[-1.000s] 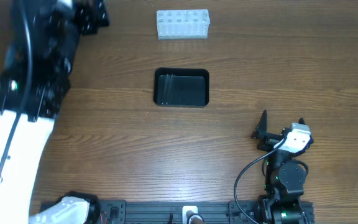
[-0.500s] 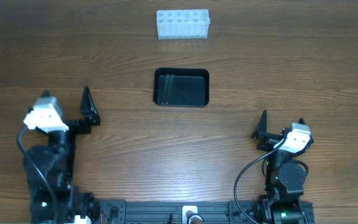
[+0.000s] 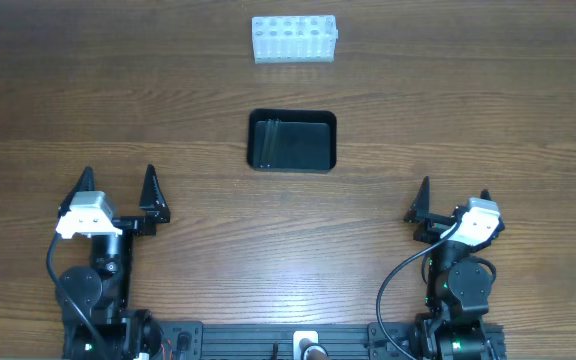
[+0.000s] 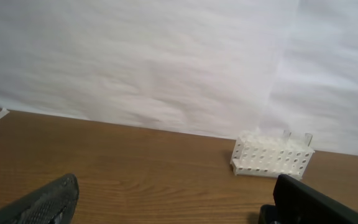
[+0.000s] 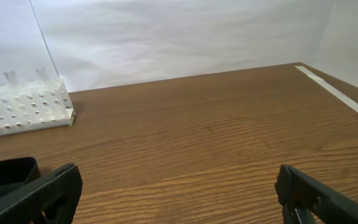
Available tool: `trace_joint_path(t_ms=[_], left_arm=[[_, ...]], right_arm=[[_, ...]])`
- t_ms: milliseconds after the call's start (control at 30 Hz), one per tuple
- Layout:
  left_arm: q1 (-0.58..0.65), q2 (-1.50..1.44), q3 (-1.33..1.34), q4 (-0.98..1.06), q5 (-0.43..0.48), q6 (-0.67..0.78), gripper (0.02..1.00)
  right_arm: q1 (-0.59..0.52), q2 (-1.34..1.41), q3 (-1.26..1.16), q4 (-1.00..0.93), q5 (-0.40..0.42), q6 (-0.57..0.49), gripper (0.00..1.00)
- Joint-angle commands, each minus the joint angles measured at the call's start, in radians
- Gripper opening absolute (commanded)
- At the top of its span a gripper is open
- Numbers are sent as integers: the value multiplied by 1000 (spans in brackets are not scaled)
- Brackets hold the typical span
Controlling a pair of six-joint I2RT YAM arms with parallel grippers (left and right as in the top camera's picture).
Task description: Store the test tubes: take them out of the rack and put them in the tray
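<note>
The white test tube rack [image 3: 294,39] stands at the far edge of the table. In the left wrist view the rack [image 4: 272,158] has two clear tubes [image 4: 307,137] standing up at one end; the right wrist view shows the same rack [image 5: 23,106] and tubes [image 5: 9,76]. The black tray [image 3: 292,141] sits mid-table with clear tubes [image 3: 271,141] lying in its left part. My left gripper [image 3: 118,175] rests open at the front left, with nothing between its fingers. My right gripper [image 3: 456,190] rests open at the front right, also holding nothing.
Bare wooden tabletop [image 3: 418,90] lies between both grippers and the tray. A white backdrop [image 4: 166,56] rises behind the rack. A pale tape strip [image 5: 340,93] runs along the table's right side.
The left arm has swung down from high at the far left and come to rest at the front left, its gripper open. The right arm has kept still.
</note>
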Motion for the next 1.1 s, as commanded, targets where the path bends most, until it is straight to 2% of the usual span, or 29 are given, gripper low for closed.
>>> trace_joint_path(t_ms=[33, 567, 667, 767, 900, 1100], left_arm=[[6, -12, -11, 6, 14, 14, 998], [6, -12, -11, 6, 14, 14, 998], [6, -12, -11, 6, 14, 14, 998], [6, -12, -11, 6, 14, 14, 998], [6, -12, -11, 6, 14, 14, 998], [6, -12, -11, 6, 14, 14, 998]], right_arm=[[6, -6, -5, -1, 8, 5, 991], [6, -6, -5, -1, 7, 6, 993], [6, -4, -5, -4, -53, 6, 993], [5, 23, -3, 37, -61, 6, 993], [-6, 159, 40, 164, -55, 5, 991], [-11, 563, 264, 330, -71, 4, 993]])
